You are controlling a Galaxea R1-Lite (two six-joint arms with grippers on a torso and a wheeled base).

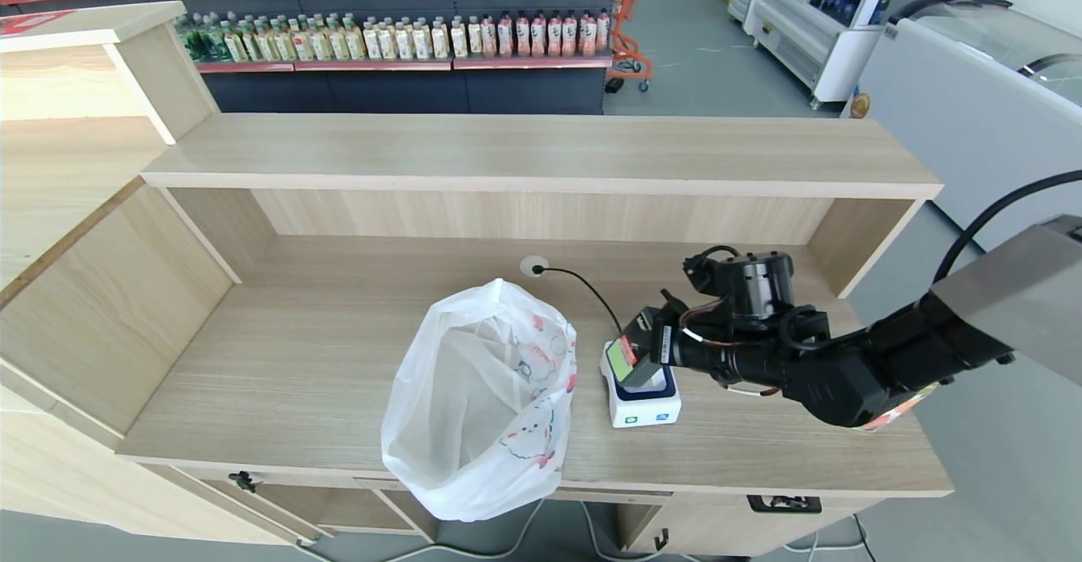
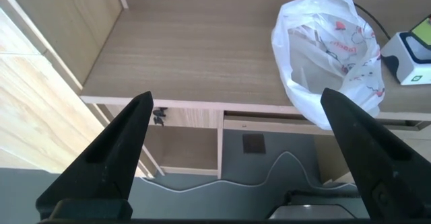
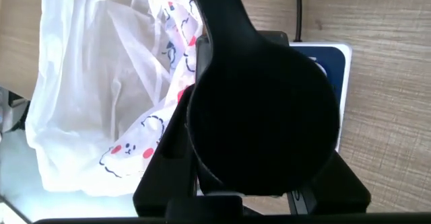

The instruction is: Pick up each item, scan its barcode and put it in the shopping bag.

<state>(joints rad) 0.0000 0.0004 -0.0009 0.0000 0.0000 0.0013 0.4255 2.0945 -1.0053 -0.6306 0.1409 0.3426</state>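
Observation:
A white shopping bag point(image 1: 482, 393) with cartoon prints stands open at the counter's front edge, also in the left wrist view point(image 2: 330, 49) and the right wrist view point(image 3: 108, 96). Just right of it sits a white scanner point(image 1: 644, 401) with a blue top point(image 3: 331, 56). My right gripper point(image 1: 638, 351) is shut on a small dark item with a green and red label point(image 1: 624, 359), held directly over the scanner. That item appears as a round dark shape point(image 3: 262, 116) hiding most of the scanner. My left gripper point(image 2: 237, 96) hangs open and empty above the counter's front edge, left of the bag.
A black cable point(image 1: 587, 291) runs from a grommet point(image 1: 534, 266) to the scanner. The wooden counter point(image 1: 321, 359) is walled at the back and sides under a raised shelf point(image 1: 541, 152). A colourful packet point(image 1: 900, 411) peeks from under the right arm.

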